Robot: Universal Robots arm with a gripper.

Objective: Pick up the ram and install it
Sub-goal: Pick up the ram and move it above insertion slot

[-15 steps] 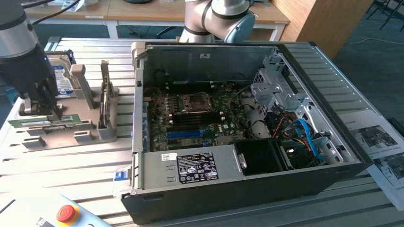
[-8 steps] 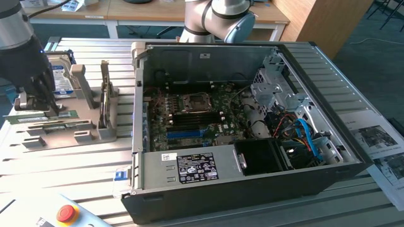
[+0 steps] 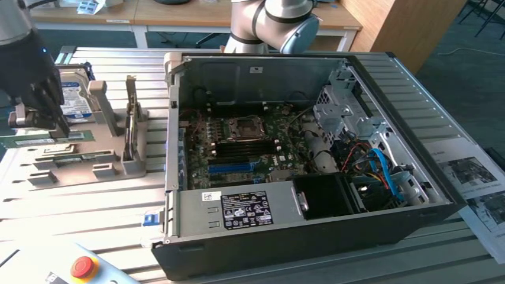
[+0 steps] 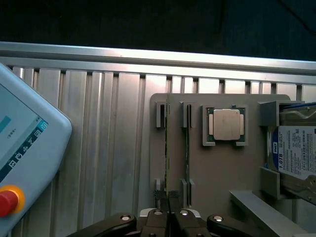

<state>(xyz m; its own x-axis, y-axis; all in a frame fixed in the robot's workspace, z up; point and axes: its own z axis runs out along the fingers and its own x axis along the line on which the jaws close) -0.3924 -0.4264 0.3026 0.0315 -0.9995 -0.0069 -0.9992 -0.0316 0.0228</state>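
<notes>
Where a grey holder [image 3: 106,151] sits to the exterior view's left of the open computer case [image 3: 316,236], the gripper [image 4: 169,200] is narrowed, clamping the ram [image 4: 167,148] near its middle. The ram is held on edge above the holder's outer slot, beside a second stick [image 4: 187,148].

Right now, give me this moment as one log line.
gripper: shut on ram | ram: on edge above gray holder | computer case: open, ram not yet installed
</notes>
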